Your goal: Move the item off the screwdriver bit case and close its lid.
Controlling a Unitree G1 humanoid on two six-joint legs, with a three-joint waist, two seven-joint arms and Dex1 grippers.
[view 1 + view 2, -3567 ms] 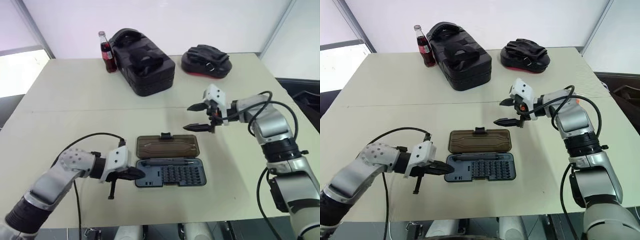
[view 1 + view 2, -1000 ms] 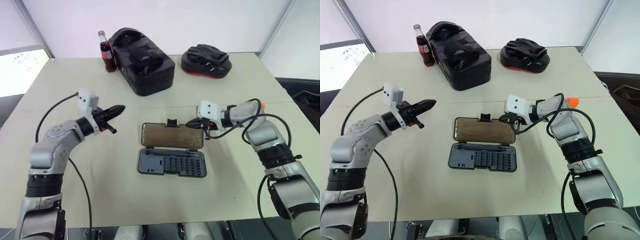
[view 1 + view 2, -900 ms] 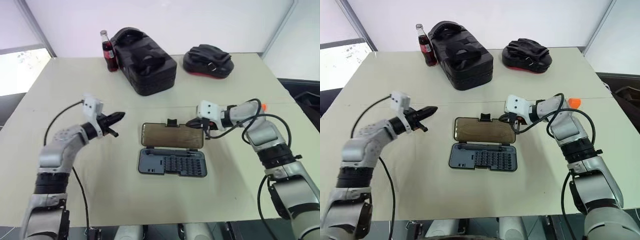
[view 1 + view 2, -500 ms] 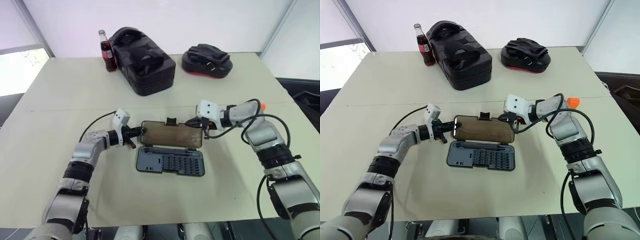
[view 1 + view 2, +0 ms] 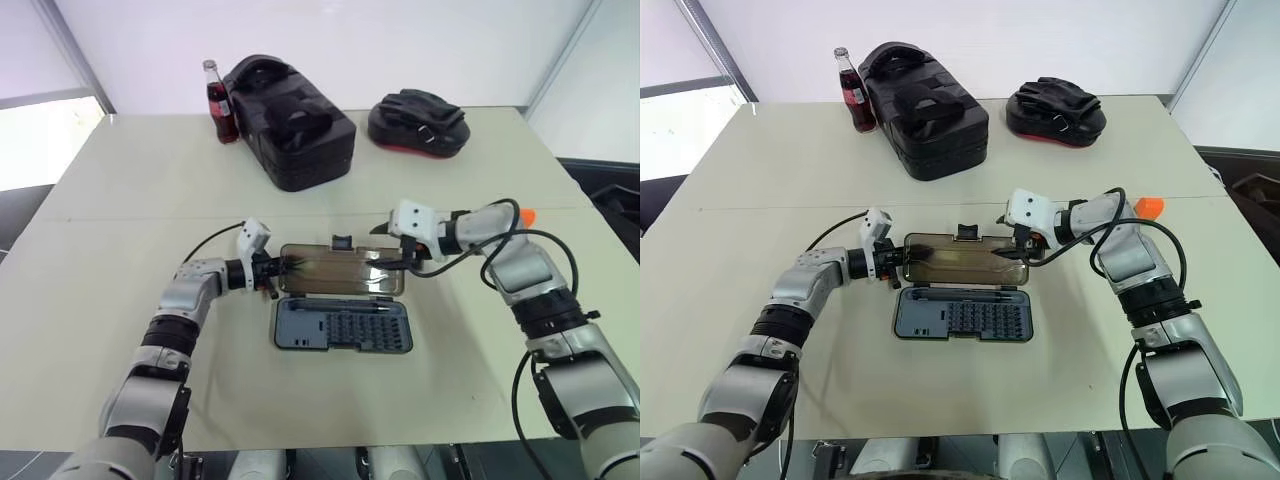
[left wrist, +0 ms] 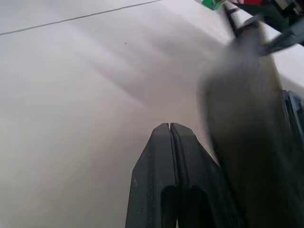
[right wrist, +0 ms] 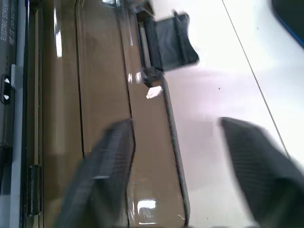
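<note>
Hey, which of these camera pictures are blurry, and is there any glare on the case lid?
Left wrist view: the lid is a smeared dark mass beside the sharp, shut left gripper. Right wrist view: the open right gripper has soft, blurred fingers, and white glare patches sit on the lid. Head views: sharp and evenly lit, with a faint sheen on the lid.

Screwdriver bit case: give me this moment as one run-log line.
lid: open, lying flat | screwdriver bit case: tray exposed | left gripper: shut, at lid's left edge | right gripper: open, at lid's right end
</note>
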